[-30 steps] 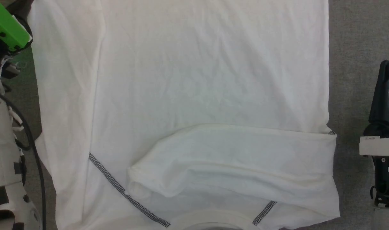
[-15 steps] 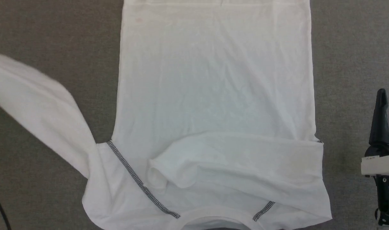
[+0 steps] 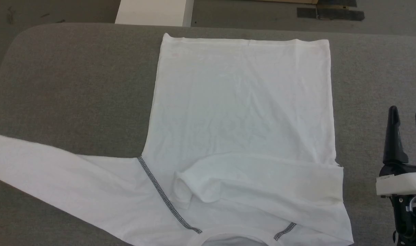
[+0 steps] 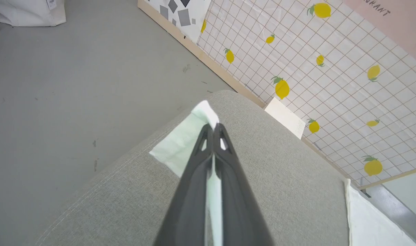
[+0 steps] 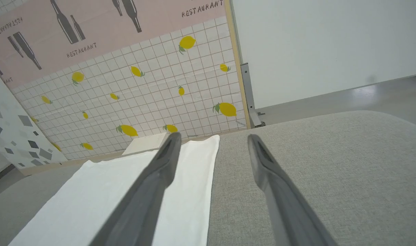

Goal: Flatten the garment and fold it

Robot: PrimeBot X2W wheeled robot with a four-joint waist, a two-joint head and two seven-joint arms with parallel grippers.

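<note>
**Sleeve end pinched as white shirt is lying out on grey table**

My left gripper (image 4: 213,127) is clamping the end of 1 long sleeve (image 3: 57,174) of the garment (image 3: 242,112). Its 2 dark fingers are pressing together, with white cloth showing in the slit between them and poking out past the tips. That pinched end is sitting near a rounded corner of the grey cloth-covered table (image 3: 74,85).

Seen from my head camera, the garment is lying flat on the table. Its body is running away from me to a straight hem at the far side, and its collar (image 3: 228,237) is lying nearest me. The held sleeve is stretching out to my left and running off the picture's edge. The other sleeve (image 3: 262,181) is lying folded across the chest, pointing left. 2 dark zigzag seams (image 3: 163,198) are slanting in toward the collar.

My right gripper (image 3: 407,112) is hovering beside the garment's right edge, over bare table, its fingers standing apart with nothing between them. A white box (image 3: 153,12) is sitting just beyond the table's far edge, near a wall panel (image 4: 331,68) printed with lemons.
</note>
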